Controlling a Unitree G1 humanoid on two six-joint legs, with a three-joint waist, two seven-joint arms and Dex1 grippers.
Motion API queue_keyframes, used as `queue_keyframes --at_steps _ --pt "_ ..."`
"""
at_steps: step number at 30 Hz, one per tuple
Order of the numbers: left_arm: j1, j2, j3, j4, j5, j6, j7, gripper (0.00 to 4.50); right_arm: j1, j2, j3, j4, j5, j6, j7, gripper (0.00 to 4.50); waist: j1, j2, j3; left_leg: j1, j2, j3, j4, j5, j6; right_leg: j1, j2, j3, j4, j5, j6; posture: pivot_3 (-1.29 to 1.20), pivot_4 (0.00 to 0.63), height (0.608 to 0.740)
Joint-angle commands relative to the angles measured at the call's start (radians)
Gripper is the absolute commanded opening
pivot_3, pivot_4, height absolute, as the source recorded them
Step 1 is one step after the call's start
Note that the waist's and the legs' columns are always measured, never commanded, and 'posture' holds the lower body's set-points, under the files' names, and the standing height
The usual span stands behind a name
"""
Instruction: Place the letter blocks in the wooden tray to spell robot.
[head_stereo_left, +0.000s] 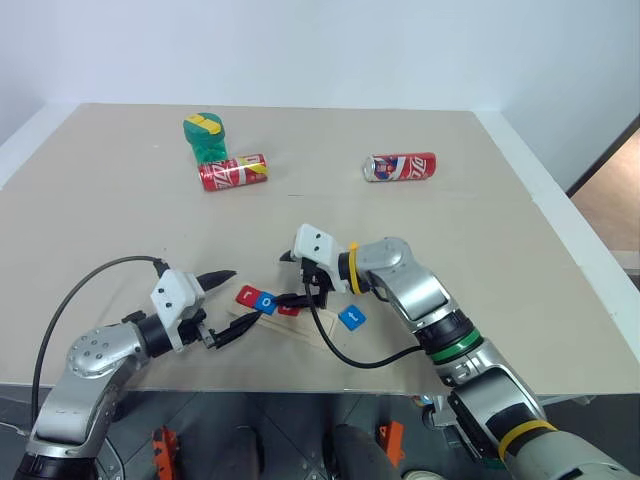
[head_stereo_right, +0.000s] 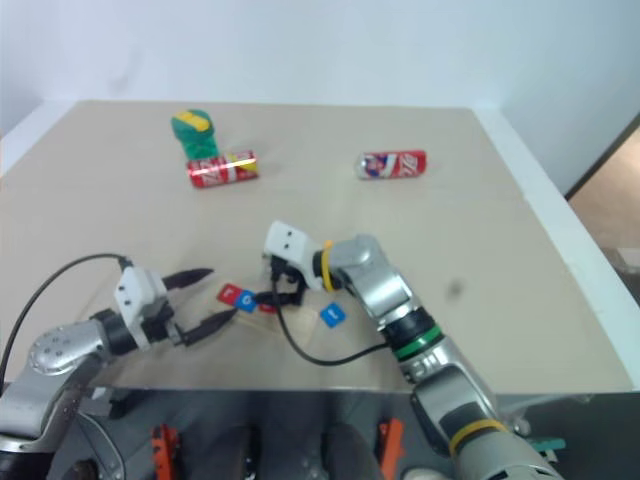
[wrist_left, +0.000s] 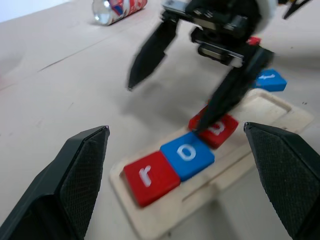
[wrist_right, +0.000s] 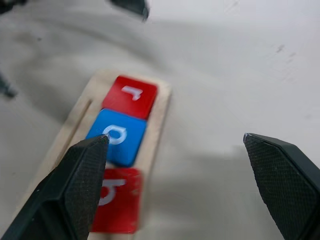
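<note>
Spread wide just above the red b block (wrist_left: 218, 131), freshly seated after r (wrist_left: 151, 176) and o (wrist_left: 187, 154) in the wooden tray (wrist_left: 272, 111), right end effector (head_stereo_left: 303, 279); left end effector (head_stereo_left: 226, 304) also open, empty, near the tray's other end.

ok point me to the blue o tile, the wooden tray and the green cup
blue o tile (wrist_left: 187, 153), left wrist view, on its white letter
wooden tray (wrist_left: 280, 114), left wrist view, bare far end
green cup (head_stereo_left: 207, 146), left eye view, its side wall

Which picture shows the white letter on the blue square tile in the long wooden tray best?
The left wrist view: the blue square tile sits near, its "o" whole. The right wrist view has a gripper finger covering part of it; the eye views show it tiny.
</note>
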Motion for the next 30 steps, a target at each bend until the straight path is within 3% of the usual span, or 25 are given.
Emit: queue_keyframes --at_steps 1,5,8,9,16,17,18,30 --pt "0.002 0.006 0.011 -0.023 -0.016 -0.018 -0.011 4.5 -0.033 -0.007 -0.063 -0.113 0.054 0.061 -0.014 4.46 0.0 0.0 0.0 0.0 0.0 0.0 0.0 0.0 0.0 0.0 0.0 0.0 0.0 0.0 0.0 0.0 0.15 0.74" --pt "0.029 0.021 0.022 -0.056 -0.067 0.018 -0.04 4.5 -0.003 -0.021 -0.134 -0.206 0.089 0.148 -0.084 4.46 0.0 0.0 0.0 0.0 0.0 -0.001 -0.001 0.0 0.0 0.0 0.0 0.0 0.0 0.0 -0.001 0.0 0.15 0.74" --pt "0.063 0.032 0.033 -0.076 -0.09 0.03 -0.051 4.5 0.061 -0.022 -0.181 -0.234 0.094 0.187 -0.167 3.78 0.0 0.0 0.0 0.0 0.0 -0.001 -0.002 0.0 0.0 0.0 0.0 0.0 0.0 -0.001 -0.001 0.0 0.15 0.74" --pt "0.072 0.033 0.04 -0.08 -0.097 0.034 -0.049 4.5 0.086 -0.026 -0.182 -0.239 0.081 0.182 -0.195 3.27 0.0 0.0 0.0 0.0 0.0 -0.001 -0.002 0.0 0.0 0.0 -0.001 0.0 0.0 -0.001 -0.001 0.0 0.15 0.74" --pt "0.138 0.045 0.082 -0.091 -0.11 0.029 -0.034 4.5 0.218 -0.012 -0.131 -0.308 0.051 0.177 -0.312 0.77 -0.003 0.0 0.0 0.0 -0.001 0.001 -0.002 0.0 0.0 -0.001 -0.001 0.001 0.0 -0.001 0.0 0.0 0.15 0.74" --pt "0.146 0.046 0.08 -0.092 -0.102 0.023 -0.034 4.5 0.227 -0.01 -0.121 -0.313 0.048 0.174 -0.319 0.64 -0.004 0.0 0.0 0.0 0.0 0.001 -0.002 0.0 0.0 -0.002 -0.001 0.001 0.0 0.0 0.0 0.0 0.15 0.74" --pt "0.152 0.049 0.078 -0.093 -0.094 0.018 -0.033 4.5 0.234 -0.008 -0.113 -0.319 0.046 0.173 -0.325 0.15 -0.004 0.0 0.0 0.0 0.0 0.001 -0.002 0.0 0.0 -0.002 0.0 0.001 0.0 0.0 0.0 0.0 0.15 0.74" --pt "0.132 0.036 0.067 -0.079 -0.07 0.005 -0.007 4.5 0.325 -0.034 -0.019 -0.427 0.053 0.177 -0.313 0.03 -0.002 -0.001 0.0 0.0 -0.001 0.001 -0.002 0.0 0.0 -0.001 -0.001 0.001 0.0 -0.001 0.0 0.0 0.15 0.74"
